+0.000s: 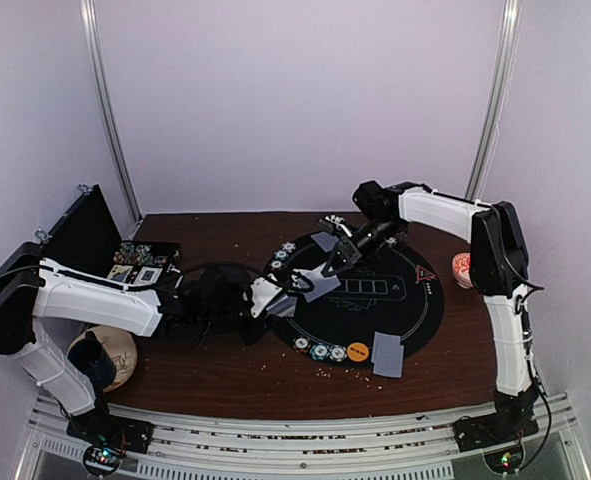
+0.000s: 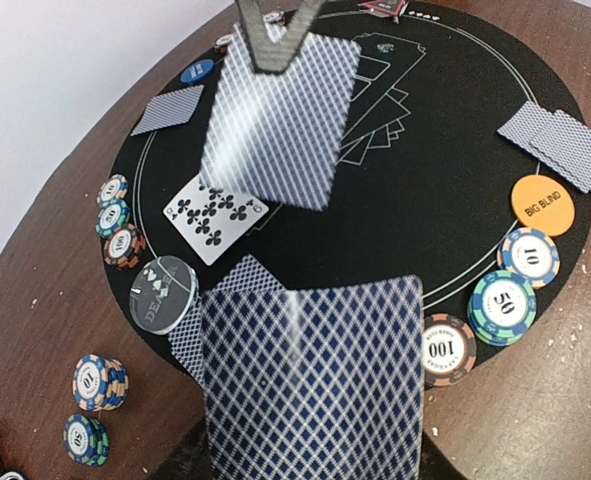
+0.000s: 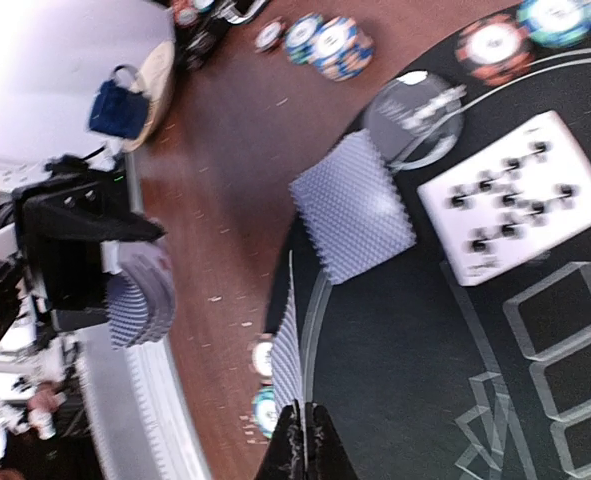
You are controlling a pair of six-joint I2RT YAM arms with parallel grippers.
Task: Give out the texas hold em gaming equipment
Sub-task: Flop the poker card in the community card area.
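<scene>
Dealing is under way! The right claw [image 2: 275,50] is pinched shut on one blue-backed card [image 2: 280,120], hanging it over the mat [image 1: 420,310] toward its nine o'clock side. The left claw [image 1: 258,300] clamps the deck [image 2: 315,385] just off that same edge. Next, I'd say: carry the card to a player spot, lay it flat, then release. The left wrist view shows the card's full back, the face-up clubs card [image 2: 215,215], and the orange disc [image 2: 541,205] at three o'clock in that frame. The right wrist view sees the held card only edge-on.
</scene>
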